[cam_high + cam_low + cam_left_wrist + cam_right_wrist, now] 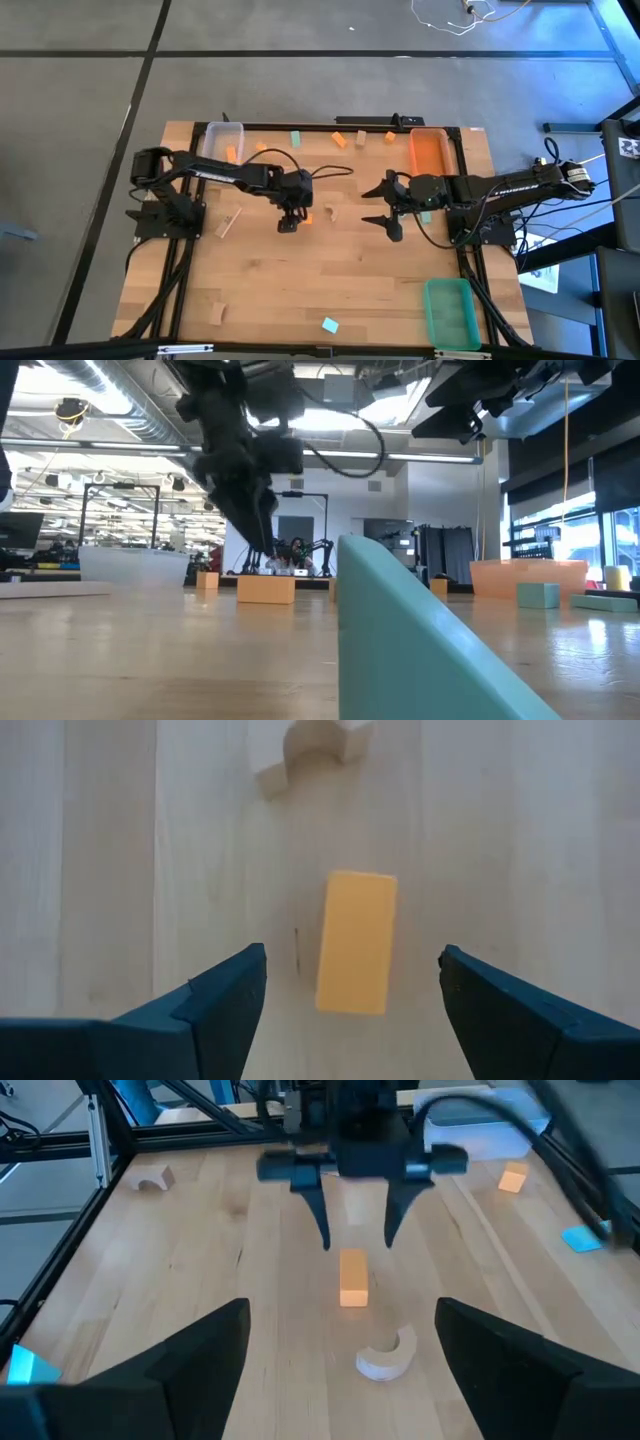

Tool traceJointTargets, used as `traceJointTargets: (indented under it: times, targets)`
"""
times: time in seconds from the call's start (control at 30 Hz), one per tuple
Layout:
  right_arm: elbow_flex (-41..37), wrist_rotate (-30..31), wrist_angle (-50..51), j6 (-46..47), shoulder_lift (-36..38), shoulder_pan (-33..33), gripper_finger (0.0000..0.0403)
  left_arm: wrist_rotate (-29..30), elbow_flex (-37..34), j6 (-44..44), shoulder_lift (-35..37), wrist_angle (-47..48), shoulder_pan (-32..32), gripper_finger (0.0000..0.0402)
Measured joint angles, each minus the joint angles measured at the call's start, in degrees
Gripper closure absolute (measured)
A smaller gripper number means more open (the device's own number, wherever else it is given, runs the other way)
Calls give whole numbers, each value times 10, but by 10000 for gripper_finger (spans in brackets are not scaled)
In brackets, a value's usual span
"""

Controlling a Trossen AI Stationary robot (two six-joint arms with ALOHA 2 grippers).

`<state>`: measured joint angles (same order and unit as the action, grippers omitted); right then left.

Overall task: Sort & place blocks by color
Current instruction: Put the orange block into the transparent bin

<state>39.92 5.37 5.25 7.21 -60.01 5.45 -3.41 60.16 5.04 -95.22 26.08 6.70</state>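
Observation:
An orange bar block (357, 942) lies flat on the wooden table near its middle. My left gripper (352, 955) hangs open just above it, pointing steeply down. One finger stands on each long side of the bar, neither touching it; the right wrist view shows the left gripper (355, 1240) over the orange bar (352, 1277). A pale wooden arch block (388, 1355) lies on the table just beyond the bar, toward my right gripper (380, 206). That gripper waits open to the right of the middle, with nothing between its fingers.
A clear bin (222, 140) stands at the far left, an orange bin (430, 150) at the far right, a green bin (447, 310) at the near right. Loose orange, teal and wooden blocks lie along the far edge (340, 140) and near the front edge (330, 324).

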Motion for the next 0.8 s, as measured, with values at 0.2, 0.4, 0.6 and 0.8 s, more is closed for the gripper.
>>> traceJointTargets:
  times: [0.2, 0.4, 0.6, 0.8]
  targets:
    - [0, 0, -2, 0, 0, 0, 83, 17, 0, 21, -34, -23, -2, 120]
    - [0, 0, -3, 0, 0, 0, 83, 18, -1, 18, -74, -30, -5, 120]
    - [0, 0, -3, -1, 0, 0, 83, 13, 0, 17, -94, -31, -12, 120]
    - [0, 0, -3, -1, 0, 0, 83, 35, 0, 16, -94, -34, -22, 120]
